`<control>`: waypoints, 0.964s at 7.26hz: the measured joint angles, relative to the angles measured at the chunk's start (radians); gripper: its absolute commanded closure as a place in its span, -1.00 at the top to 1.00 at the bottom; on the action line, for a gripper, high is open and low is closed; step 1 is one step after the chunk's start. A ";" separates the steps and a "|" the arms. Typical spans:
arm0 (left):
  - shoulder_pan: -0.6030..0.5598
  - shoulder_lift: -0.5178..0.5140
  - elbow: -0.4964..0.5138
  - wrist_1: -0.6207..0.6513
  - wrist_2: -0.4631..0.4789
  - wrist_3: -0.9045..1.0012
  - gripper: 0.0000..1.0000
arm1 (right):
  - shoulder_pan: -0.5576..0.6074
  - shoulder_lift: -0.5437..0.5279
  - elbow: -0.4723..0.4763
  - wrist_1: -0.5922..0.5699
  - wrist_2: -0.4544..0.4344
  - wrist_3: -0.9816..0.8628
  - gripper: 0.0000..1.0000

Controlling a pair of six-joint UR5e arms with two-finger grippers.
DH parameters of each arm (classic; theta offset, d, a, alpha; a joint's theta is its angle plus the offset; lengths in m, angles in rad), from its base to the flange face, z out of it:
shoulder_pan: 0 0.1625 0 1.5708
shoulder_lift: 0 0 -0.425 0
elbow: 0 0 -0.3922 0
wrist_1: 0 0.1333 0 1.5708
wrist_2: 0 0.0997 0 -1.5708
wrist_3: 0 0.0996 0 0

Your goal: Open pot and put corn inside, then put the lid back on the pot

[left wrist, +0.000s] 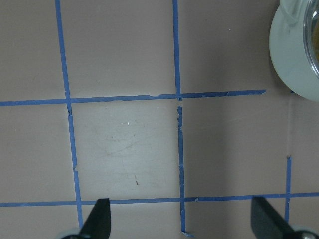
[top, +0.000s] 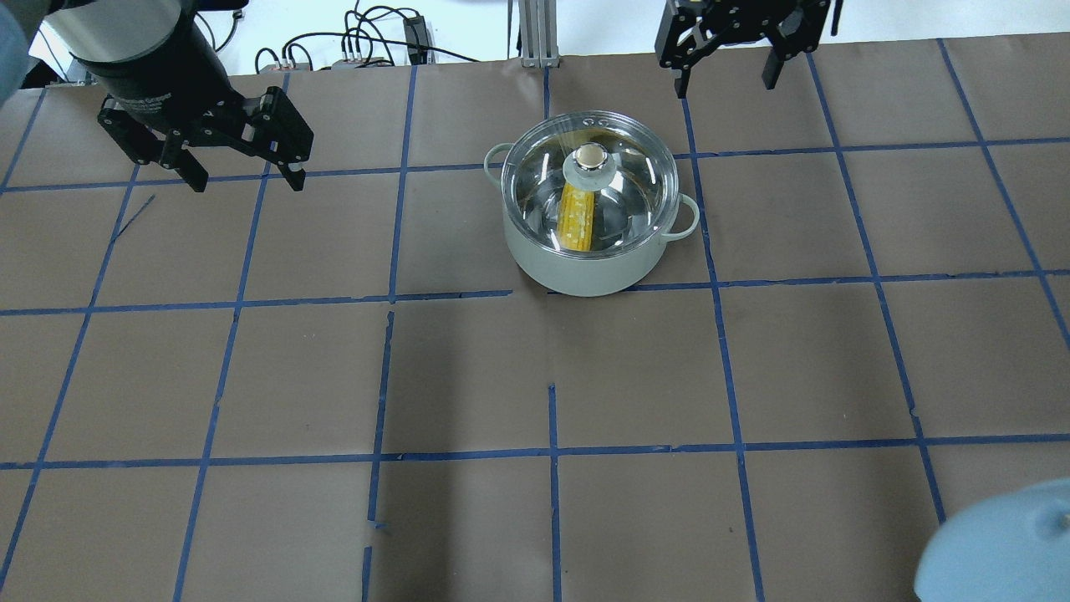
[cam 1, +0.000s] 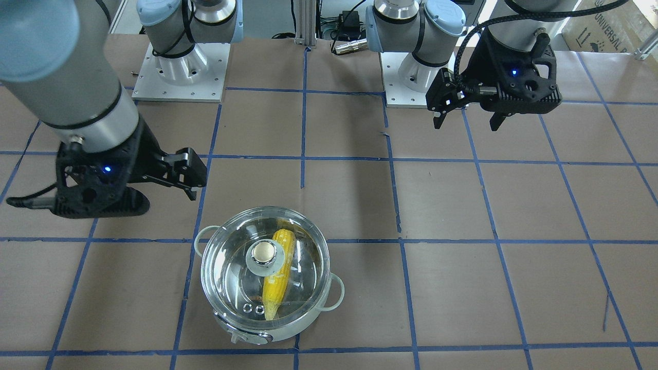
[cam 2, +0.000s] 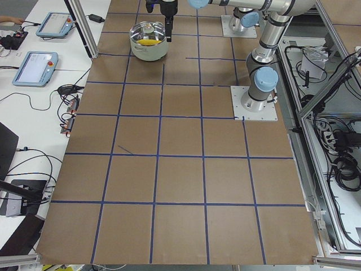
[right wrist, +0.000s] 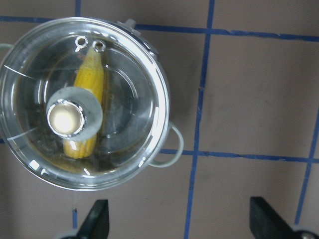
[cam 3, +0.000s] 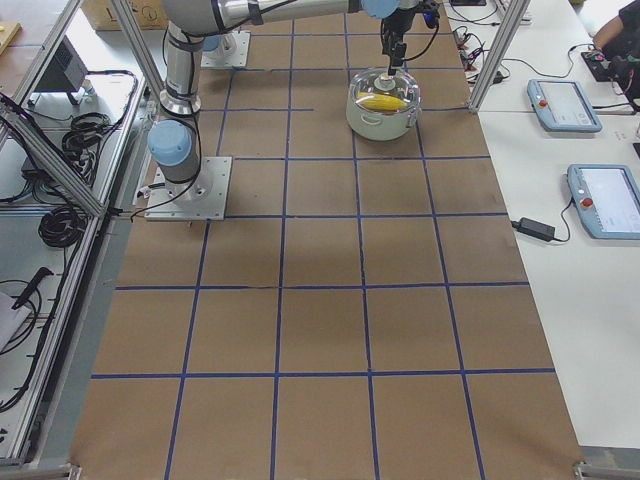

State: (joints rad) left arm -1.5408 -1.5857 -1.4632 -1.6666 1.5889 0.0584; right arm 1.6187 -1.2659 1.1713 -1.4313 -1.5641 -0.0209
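Observation:
The white pot (top: 577, 272) stands on the brown table with the clear glass lid (top: 627, 180) seated on it. The yellow corn (top: 577, 219) lies inside, seen through the glass. The front-facing view shows the pot (cam 1: 272, 334), the lid (cam 1: 231, 267) and the corn (cam 1: 277, 288). My right gripper (top: 725, 84) is open and empty, above the table just short of the pot; its wrist view looks down on the lid (right wrist: 124, 99) and the corn (right wrist: 89, 74). My left gripper (top: 247, 180) is open and empty, well to the pot's left; the pot (left wrist: 289, 55) shows at its wrist view's top right edge.
Blue tape lines grid the table (top: 468, 376). The two arm base plates (cam 1: 180, 72) (cam 1: 406, 77) sit at the robot's side of the table. Cables (top: 368, 42) lie beyond the table's far edge. Teach pendants (cam 3: 565, 105) rest on a side bench.

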 measured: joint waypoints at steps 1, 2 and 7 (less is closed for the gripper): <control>0.000 0.000 0.000 0.000 0.000 -0.001 1.00 | -0.015 -0.051 0.070 0.009 -0.001 -0.007 1.00; 0.000 0.000 0.000 0.000 0.000 -0.001 1.00 | -0.021 -0.088 0.129 -0.004 -0.008 -0.010 1.00; -0.001 0.001 -0.002 -0.001 0.000 -0.002 1.00 | -0.020 -0.127 0.217 -0.038 -0.064 -0.013 1.00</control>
State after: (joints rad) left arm -1.5417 -1.5846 -1.4649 -1.6674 1.5892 0.0568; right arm 1.5986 -1.3931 1.3880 -1.4689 -1.6286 -0.0341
